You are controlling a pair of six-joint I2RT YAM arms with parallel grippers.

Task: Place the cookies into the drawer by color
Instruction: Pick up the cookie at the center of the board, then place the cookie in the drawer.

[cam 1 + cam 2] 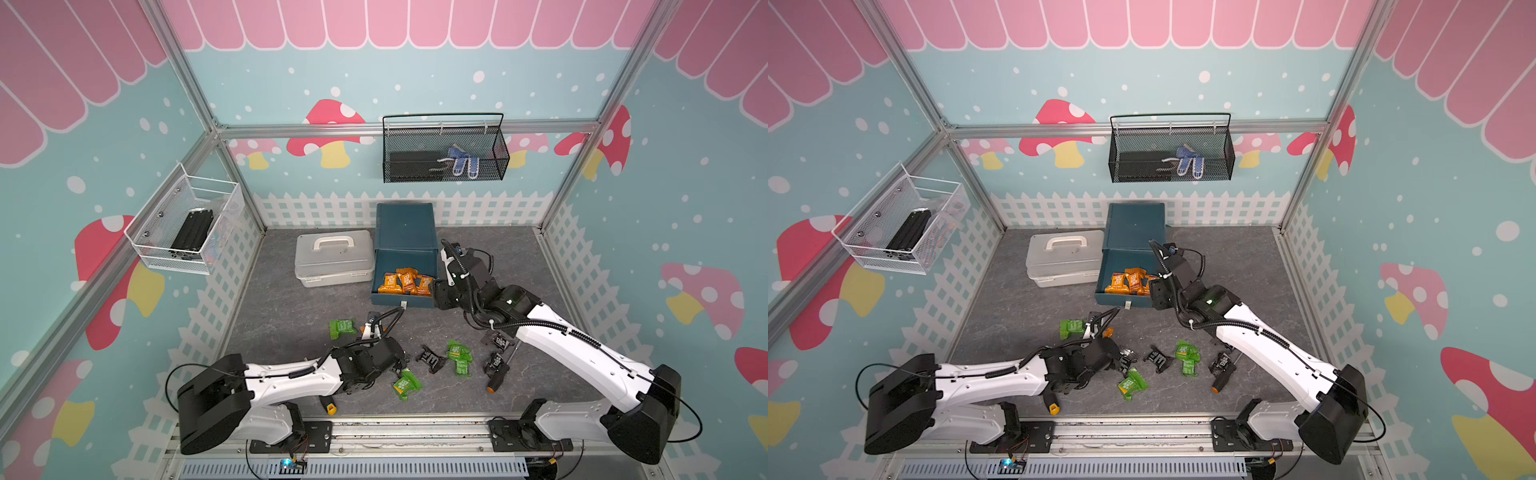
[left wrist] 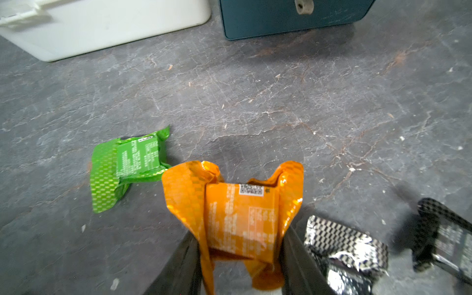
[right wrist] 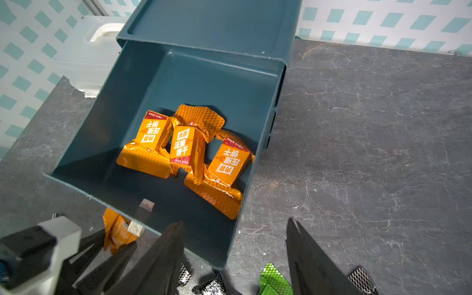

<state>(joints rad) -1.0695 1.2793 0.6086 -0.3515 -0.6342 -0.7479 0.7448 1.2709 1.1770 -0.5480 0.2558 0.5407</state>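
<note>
Gripping an orange cookie (image 2: 237,212) between its two dark fingers, the left gripper (image 2: 241,232) is pinching the crinkled foil at a middling jaw width. Both wrist views are showing this grip. In both top views the arm's own wrist is covering most of it.

A green cookie (image 2: 127,166) is lying just beside this gripper on its left, and a black cookie (image 2: 344,245) is sitting close against its right finger. Ahead of the fingertips, bare grey floor (image 2: 255,102) is stretching as far as the teal front of the drawer (image 3: 102,115) and its white pull tab (image 2: 304,6). A pale grey case (image 1: 334,257) is standing ahead and to the left.

The right gripper (image 3: 235,222) is hovering over the front corner of the pulled-out top drawer, with its jaws standing wide and nothing between them. Its wrist view is looking down into the drawer. There, three orange cookies (image 3: 189,150) are lying bunched ahead of the fingertips, leaving the rest of the drawer's bottom bare. To this gripper's right, open floor is running out to the fence-patterned wall.
</note>
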